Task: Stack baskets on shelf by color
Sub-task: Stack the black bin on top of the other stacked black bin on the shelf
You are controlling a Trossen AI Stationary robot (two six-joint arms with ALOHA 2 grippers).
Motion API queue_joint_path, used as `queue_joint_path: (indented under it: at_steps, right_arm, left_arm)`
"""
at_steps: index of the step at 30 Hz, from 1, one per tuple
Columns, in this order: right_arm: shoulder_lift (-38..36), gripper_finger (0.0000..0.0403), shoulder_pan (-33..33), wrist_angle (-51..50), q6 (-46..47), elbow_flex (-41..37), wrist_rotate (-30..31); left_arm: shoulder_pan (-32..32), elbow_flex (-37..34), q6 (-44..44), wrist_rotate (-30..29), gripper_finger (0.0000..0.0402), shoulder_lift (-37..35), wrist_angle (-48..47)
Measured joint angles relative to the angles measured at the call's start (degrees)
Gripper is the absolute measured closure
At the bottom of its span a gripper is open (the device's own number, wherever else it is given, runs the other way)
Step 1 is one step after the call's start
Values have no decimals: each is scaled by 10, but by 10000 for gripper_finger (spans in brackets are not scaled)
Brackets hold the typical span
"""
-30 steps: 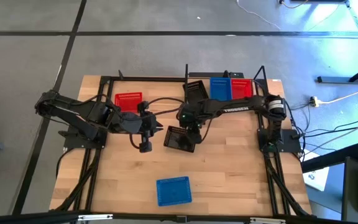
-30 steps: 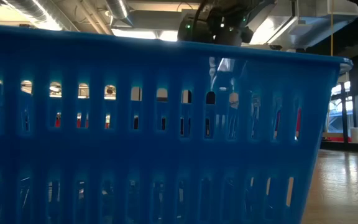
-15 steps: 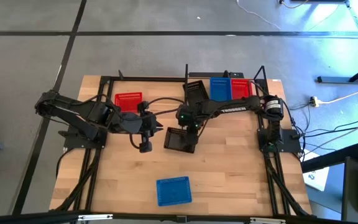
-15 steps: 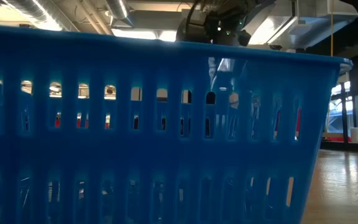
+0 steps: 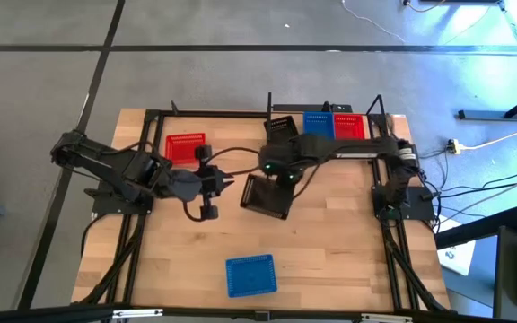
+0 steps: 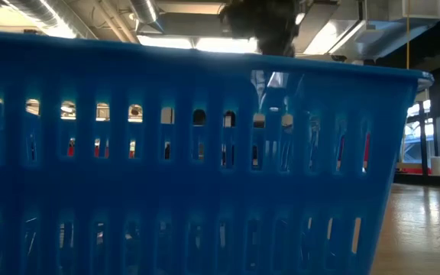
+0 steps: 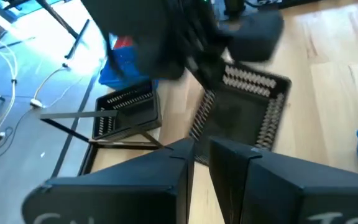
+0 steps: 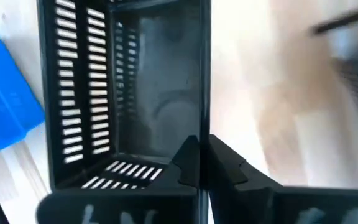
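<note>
Black plastic, perforated: we find one black basket (image 5: 268, 196) in the air just in front of the shelf (image 5: 240, 115), tilted, with the right end effector (image 8: 199, 163) clamped on its side wall, presumably to carry it to the black basket on the shelf (image 5: 281, 128). A blue basket on the shelf (image 5: 318, 126) and a red one (image 5: 349, 126) stand beside that. All appear empty. Left of the tilted basket, the left end effector (image 7: 201, 163) waits, fingers nearly together, holding nothing.
</note>
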Motion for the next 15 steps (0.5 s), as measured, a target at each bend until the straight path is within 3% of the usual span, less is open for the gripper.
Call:
queue_joint_path:
  at_steps: [7, 15]
  right_arm:
    - [-68, 399, 11, -71, 101, 42, 87]
    - [-139, 398, -10, -129, 317, 42, 243]
  left_arm:
    - [-8, 0, -2, -10, 365, 0, -1]
    - [-9, 0, 1, -66, 365, 0, -1]
